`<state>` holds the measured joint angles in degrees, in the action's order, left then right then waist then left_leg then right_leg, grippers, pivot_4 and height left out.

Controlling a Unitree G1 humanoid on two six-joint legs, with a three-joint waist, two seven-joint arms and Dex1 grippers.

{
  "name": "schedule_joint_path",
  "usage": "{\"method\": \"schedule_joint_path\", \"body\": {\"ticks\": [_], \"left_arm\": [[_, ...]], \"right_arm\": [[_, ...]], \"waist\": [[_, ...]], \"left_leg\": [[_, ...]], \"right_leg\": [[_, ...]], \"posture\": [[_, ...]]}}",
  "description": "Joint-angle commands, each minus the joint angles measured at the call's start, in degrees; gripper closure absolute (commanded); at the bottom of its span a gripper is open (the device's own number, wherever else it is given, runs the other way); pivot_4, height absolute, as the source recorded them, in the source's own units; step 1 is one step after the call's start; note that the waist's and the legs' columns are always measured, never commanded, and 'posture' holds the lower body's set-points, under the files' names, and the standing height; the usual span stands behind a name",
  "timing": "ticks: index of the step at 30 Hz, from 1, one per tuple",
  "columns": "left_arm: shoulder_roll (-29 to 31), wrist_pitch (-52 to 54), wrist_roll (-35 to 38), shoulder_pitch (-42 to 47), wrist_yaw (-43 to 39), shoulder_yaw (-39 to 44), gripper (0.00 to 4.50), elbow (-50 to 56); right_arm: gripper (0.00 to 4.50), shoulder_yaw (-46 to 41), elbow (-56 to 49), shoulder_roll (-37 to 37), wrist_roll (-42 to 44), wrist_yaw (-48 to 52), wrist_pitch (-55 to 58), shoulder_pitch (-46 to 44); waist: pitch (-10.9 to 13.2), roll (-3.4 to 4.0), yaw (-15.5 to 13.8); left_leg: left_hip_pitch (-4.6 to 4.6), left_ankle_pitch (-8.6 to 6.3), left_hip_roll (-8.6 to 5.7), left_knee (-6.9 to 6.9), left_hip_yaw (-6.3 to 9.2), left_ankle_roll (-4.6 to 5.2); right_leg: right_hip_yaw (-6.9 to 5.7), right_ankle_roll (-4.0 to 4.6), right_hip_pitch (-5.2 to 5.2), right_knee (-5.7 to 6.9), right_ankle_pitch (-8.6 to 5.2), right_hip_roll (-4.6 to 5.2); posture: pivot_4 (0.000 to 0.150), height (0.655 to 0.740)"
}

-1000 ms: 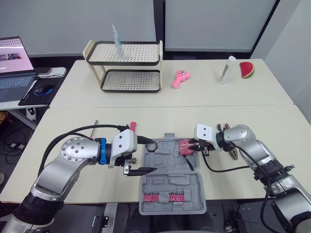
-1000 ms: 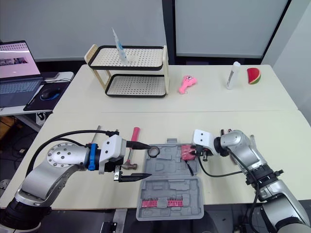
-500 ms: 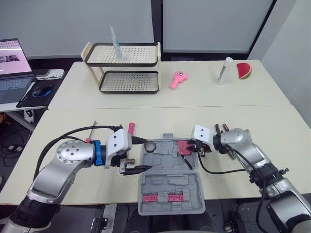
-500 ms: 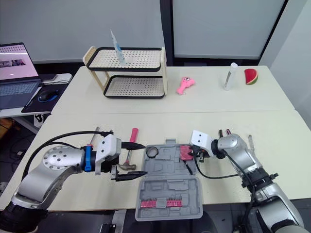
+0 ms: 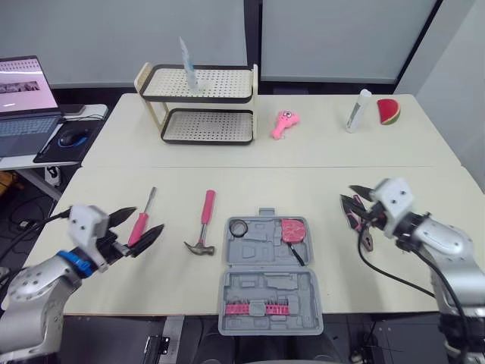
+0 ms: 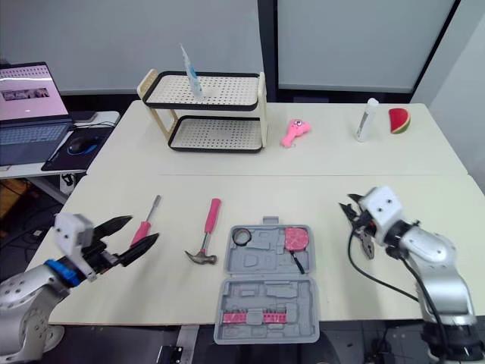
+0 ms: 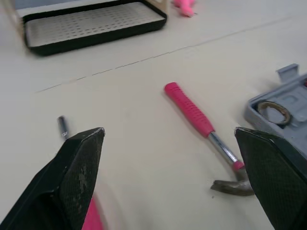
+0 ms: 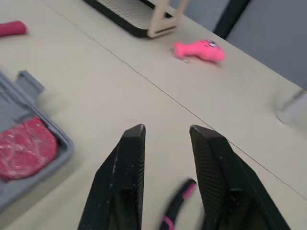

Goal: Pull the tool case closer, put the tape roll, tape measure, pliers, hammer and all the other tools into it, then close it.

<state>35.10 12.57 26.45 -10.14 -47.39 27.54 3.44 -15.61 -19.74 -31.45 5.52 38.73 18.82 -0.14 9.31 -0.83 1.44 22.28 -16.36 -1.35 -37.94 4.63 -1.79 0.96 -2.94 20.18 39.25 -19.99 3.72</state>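
Both arms pulled back off case (image 5: 269,287). L gripper (image 5: 148,218) spread by screwdriver (image 6: 144,226), R gripper (image 8: 168,129) spread near pliers (image 8: 175,208). I'd centre on handles before closing.

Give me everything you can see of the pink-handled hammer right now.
The pink-handled claw hammer lies flat on the cream table, between the pink-handled screwdriver and the open grey plastic tool case, apart from both. It has a pink grip, a short bare metal neck and a dark steel claw head. The head points toward the robot. Only the table touches it.
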Motion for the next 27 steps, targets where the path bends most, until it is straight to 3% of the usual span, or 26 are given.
{"method": "schedule_joint_path", "body": {"ticks": [1, 5, 9, 27], "left_arm": [[-2.71, -4.16, -0.9, -4.11, 3.24, 3.81, 0.0, -1.26], [-5.45, -8.28, -2.6, -8.91, 4.82, 4.17, 0.0, -4.03], [-6.7, -10.2, -2.65, -10.91, 5.61, 3.24, 0.0, -3.83], [-8.09, -10.13, -1.82, -11.85, 7.35, 2.43, 0.0, -1.95]], "right_arm": [[1.99, -7.87, -4.37, 0.22, 1.23, -2.6, -1.44, 7.79], [1.2, -13.04, -4.31, 2.82, 2.8, -3.02, -5.02, 19.27], [0.04, -15.32, -3.08, 6.4, 6.24, -3.58, -7.03, 24.55], [0.04, -12.99, -2.1, 6.91, 7.68, -5.83, -7.02, 26.62]], "waist": [[-0.01, -0.01, 0.04], [-0.07, -0.06, 0.02], [-0.08, -0.06, 0.07], [-0.2, 0.02, 0.07]], "left_leg": [[0.0, 0.0, 0.0, 0.0, 0.0, 0.0], [-0.16, -0.01, 0.01, 0.04, 0.04, 0.01], [-0.47, -0.03, 0.02, 0.11, 0.03, 0.03], [-0.5, -0.03, 0.01, 0.11, 0.04, 0.02]], "right_leg": [[0.01, 0.0, -0.01, -0.01, 0.0, 0.0], [0.06, 0.0, -0.21, -0.09, 0.0, 0.02], [0.1, 0.0, -0.56, -0.22, -0.01, 0.06], [0.09, 0.01, -0.59, -0.23, -0.01, 0.09]], "posture": [[0.15, 0.7356], [0.15, 0.7356], [0.15, 0.7356], [0.15, 0.7356]]}}
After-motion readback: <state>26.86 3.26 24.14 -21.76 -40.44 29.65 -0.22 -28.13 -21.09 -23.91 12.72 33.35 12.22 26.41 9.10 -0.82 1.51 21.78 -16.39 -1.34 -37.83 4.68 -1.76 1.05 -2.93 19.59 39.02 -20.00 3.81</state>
